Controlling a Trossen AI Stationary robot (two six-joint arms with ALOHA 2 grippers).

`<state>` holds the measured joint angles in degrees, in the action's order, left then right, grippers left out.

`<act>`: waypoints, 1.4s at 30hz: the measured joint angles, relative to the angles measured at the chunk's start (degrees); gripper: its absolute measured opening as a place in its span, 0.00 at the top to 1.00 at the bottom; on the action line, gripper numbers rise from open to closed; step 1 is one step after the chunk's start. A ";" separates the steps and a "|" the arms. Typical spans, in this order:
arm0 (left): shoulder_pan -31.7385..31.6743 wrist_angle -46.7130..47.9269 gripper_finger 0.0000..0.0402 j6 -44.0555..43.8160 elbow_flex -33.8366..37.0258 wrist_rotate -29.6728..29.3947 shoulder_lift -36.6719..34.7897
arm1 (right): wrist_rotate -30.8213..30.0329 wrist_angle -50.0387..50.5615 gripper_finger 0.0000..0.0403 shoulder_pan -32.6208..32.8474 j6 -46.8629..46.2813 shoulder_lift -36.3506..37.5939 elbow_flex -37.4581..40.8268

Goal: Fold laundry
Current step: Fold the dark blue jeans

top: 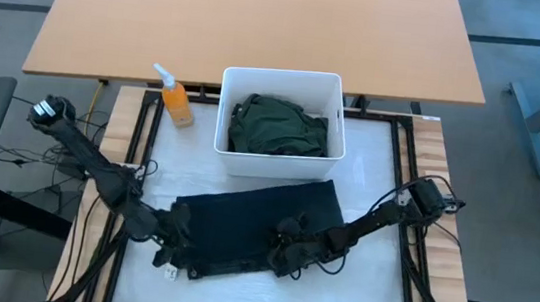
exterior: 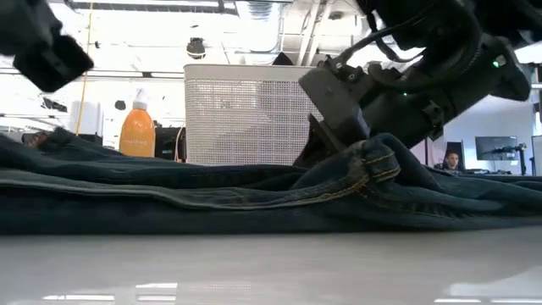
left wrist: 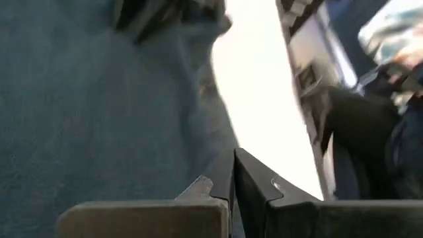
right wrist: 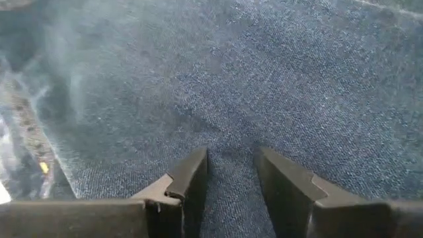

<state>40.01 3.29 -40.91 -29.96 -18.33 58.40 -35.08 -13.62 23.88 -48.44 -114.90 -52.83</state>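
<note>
A pair of dark denim trousers (top: pixel 242 224) lies folded flat across the white mat, with a raised seam fold (exterior: pixel 373 165) near its near edge. At the trousers' left end my left gripper (top: pixel 166 236) is shut and empty, and in the low view it hangs above the cloth (exterior: pixel 42 47). My right gripper (top: pixel 284 253) is at the trousers' near right part, slanting down from the right, with its fingers (right wrist: pixel 188 175) at the denim surface. A dark green garment (top: pixel 278 127) lies bunched in the white bin (top: pixel 332 87). My right gripper's fingers come slanting down from the table's right onto the trousers' top layer (right wrist: pixel 231 158), and denim shows between them. I cannot tell whether the tips touch the cloth. The trousers lie on the table.
The white bin stands just beyond the trousers' far edge. An orange spray bottle (top: pixel 177 101) stands to the bin's left. A wooden table (top: pixel 264 20) lies beyond the work frame. Bare white mat (top: pixel 367 181) shows right of the trousers and along the near edge.
</note>
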 joint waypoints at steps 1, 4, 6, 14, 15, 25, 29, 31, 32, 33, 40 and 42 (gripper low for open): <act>0.62 -0.02 1.00 0.34 -0.04 -1.70 -1.01 | -0.11 1.69 0.59 -0.20 0.58 1.16 0.06; 2.74 -0.55 1.00 0.49 -0.04 -6.97 -1.39 | -0.09 6.32 0.59 -0.90 2.90 4.80 0.14; 4.33 -0.88 1.00 -0.47 -0.02 -9.36 0.51 | 0.07 9.46 0.59 -1.26 4.28 7.37 0.38; 6.95 -7.87 1.00 -3.62 0.27 -10.95 16.36 | -0.34 10.80 0.59 -1.47 6.43 13.98 0.28; 6.77 -8.76 1.00 -4.14 0.27 -10.85 18.48 | -0.35 10.76 0.59 -1.28 6.42 14.34 0.28; 5.99 -10.97 1.00 -10.94 0.05 -0.53 31.80 | -0.87 10.33 0.59 -0.28 6.51 15.81 0.17; 5.97 -10.60 1.00 -10.72 0.08 1.35 31.26 | -1.04 10.40 0.59 -0.28 6.49 15.11 0.17; 5.97 -9.70 1.00 -9.33 0.25 4.01 29.46 | -1.11 9.62 0.59 -0.28 6.00 14.15 0.19; 5.97 -9.68 1.00 -8.86 0.26 5.44 27.91 | -1.26 9.47 0.59 -0.30 5.18 13.60 0.15; 6.00 -8.96 1.00 -8.15 0.30 6.87 26.28 | -1.30 9.91 0.59 -0.28 4.88 13.11 0.17; 6.34 -7.90 1.00 2.22 0.33 2.81 11.04 | -0.57 7.07 0.59 -0.28 1.40 7.55 0.23; 6.51 -8.41 1.00 8.91 0.26 -5.03 7.34 | 0.06 6.86 0.59 -0.28 0.87 6.95 0.19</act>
<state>46.52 -5.12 -32.01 -29.70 -23.36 65.74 -35.02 -6.76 23.59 -47.57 -107.94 -52.64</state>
